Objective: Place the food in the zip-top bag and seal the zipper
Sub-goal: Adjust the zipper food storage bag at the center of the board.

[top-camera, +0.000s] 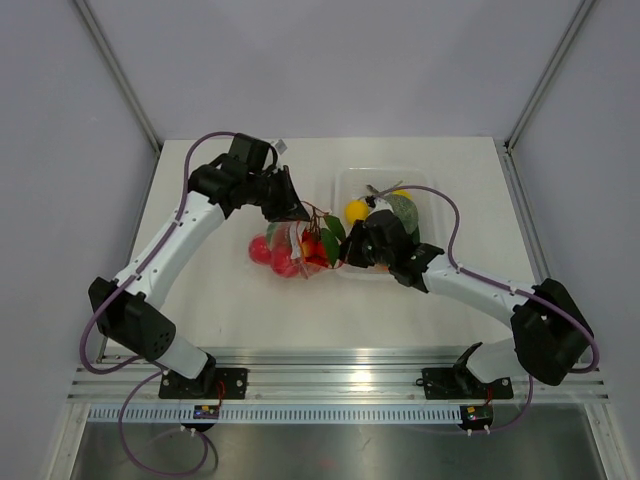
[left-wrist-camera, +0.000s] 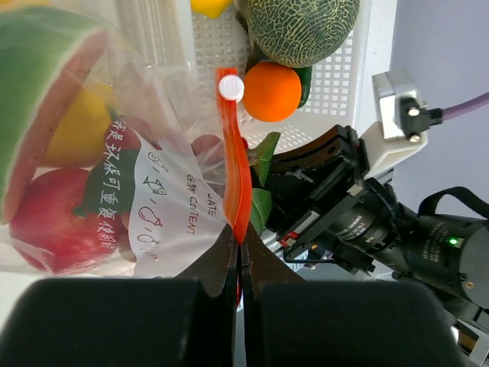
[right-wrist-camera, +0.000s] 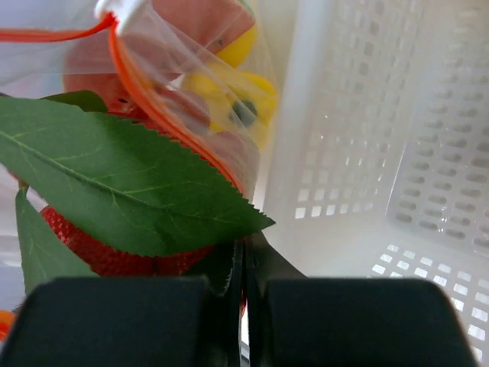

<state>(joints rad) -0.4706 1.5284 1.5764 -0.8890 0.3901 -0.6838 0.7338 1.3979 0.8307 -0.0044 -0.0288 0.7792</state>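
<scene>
The clear zip-top bag (top-camera: 290, 250) hangs between my two grippers, left of the white tray (top-camera: 350, 180). It holds red apples (top-camera: 266, 250), a lemon (left-wrist-camera: 72, 130) and a watermelon slice (left-wrist-camera: 38, 84). A bunch of red lychees (right-wrist-camera: 99, 245) with green leaves (right-wrist-camera: 114, 187) sits at the bag's mouth. My left gripper (top-camera: 295, 210) is shut on the red-orange zipper (left-wrist-camera: 235, 168), just below its white slider (left-wrist-camera: 231, 88). My right gripper (top-camera: 352, 250) is shut on the other end of the zipper (right-wrist-camera: 176, 130). The left gripper (left-wrist-camera: 243, 245) and the right gripper (right-wrist-camera: 244, 252) each show closed jaws.
The perforated tray (left-wrist-camera: 336, 84) holds a netted green melon (left-wrist-camera: 302, 27), an orange (left-wrist-camera: 273, 92) and a yellow lemon (top-camera: 357, 210). The tray's wall (right-wrist-camera: 306, 115) stands right beside my right gripper. Metal frame posts stand at the table's back corners.
</scene>
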